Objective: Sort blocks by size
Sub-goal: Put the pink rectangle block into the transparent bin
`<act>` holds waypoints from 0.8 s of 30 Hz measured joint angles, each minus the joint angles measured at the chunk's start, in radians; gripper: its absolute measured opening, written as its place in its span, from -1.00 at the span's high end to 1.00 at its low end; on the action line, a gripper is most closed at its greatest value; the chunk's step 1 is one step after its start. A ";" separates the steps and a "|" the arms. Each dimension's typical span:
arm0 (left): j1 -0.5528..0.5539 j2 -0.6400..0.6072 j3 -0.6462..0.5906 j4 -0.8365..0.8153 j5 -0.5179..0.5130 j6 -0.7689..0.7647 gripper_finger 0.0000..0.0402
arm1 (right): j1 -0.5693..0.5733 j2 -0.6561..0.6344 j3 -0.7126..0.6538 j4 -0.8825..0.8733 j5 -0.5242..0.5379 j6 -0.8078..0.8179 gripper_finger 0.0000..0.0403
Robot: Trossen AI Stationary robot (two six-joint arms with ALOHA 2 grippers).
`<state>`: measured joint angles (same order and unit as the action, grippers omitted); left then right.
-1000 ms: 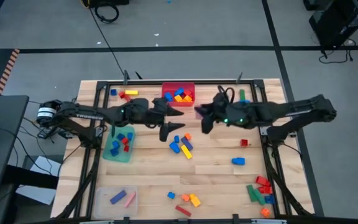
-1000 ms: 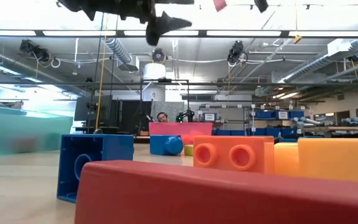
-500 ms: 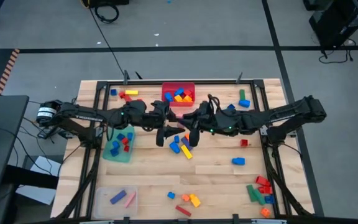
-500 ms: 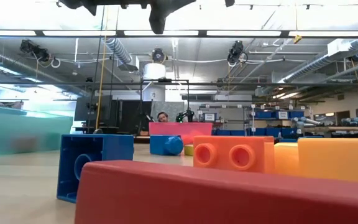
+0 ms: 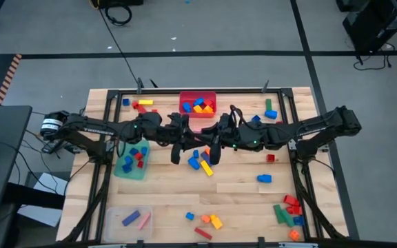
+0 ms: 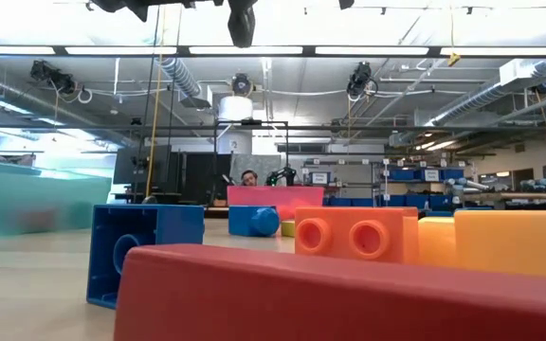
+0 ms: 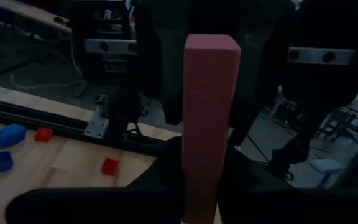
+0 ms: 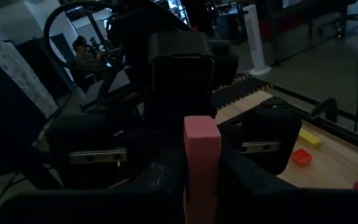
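Both arms meet in mid-air over the middle of the wooden table (image 5: 240, 189), just in front of the red rectangular bin (image 5: 198, 105), and between them is one long pink plastic bar block (image 7: 208, 118). From each wrist camera the bar stands up between that arm's own dark fingers, with the other gripper's body right behind it. So the left gripper (image 5: 178, 147) looks pinched on one end of the pink bar and the right gripper (image 5: 212, 146) pinched on the other end (image 8: 201, 163): a hand-over, by the look of it.

The rest of the blocks lie loose below, a blue and yellow cluster (image 5: 202, 160) under the grippers and more by the near edge.

To do this well, I'd say one arm should not let go until the other's grip is firm and square on the bar, then ease its fingers apart and back straight away without twisting the block
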<state>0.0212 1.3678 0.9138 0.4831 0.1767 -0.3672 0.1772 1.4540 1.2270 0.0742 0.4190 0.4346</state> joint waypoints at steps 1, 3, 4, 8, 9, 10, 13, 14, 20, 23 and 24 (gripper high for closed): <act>0.000 0.000 0.000 -0.001 0.006 -0.001 0.71 | 0.000 0.000 0.000 -0.004 0.002 0.001 0.58; 0.000 0.000 0.000 -0.002 0.005 -0.004 0.71 | -0.001 0.000 0.000 -0.004 0.006 0.000 0.54; -0.002 0.000 0.000 -0.002 0.002 -0.006 0.71 | -0.001 0.000 0.000 -0.005 0.009 -0.001 0.52; -0.002 0.000 -0.001 -0.005 0.001 -0.003 0.71 | -0.002 0.000 0.000 -0.011 0.005 -0.031 0.46; -0.002 0.000 -0.001 -0.007 0.001 -0.004 0.71 | -0.002 0.000 0.000 -0.011 0.005 -0.041 0.45; -0.002 0.000 -0.001 -0.010 0.001 -0.003 0.71 | -0.002 0.000 0.000 -0.011 0.004 -0.049 0.44; -0.002 0.000 -0.001 -0.016 0.002 -0.003 0.71 | -0.002 0.000 0.000 -0.011 0.002 -0.071 0.41; -0.002 0.000 -0.001 -0.025 0.001 -0.003 0.71 | -0.002 0.000 0.000 -0.011 0.002 -0.072 0.40; -0.002 0.000 -0.001 -0.100 -0.011 0.023 0.70 | -0.024 -0.008 0.000 -0.027 -0.001 -0.095 0.26; -0.002 0.000 -0.001 -0.126 -0.012 0.024 0.66 | -0.034 -0.028 0.000 -0.042 -0.001 -0.114 0.19; -0.002 0.000 -0.001 -0.130 -0.012 0.024 0.65 | -0.037 -0.039 0.000 -0.056 -0.001 -0.128 0.17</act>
<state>0.0193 1.3682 0.9131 0.3531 0.1642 -0.3435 0.1397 1.4148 1.2270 0.0179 0.4175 0.3069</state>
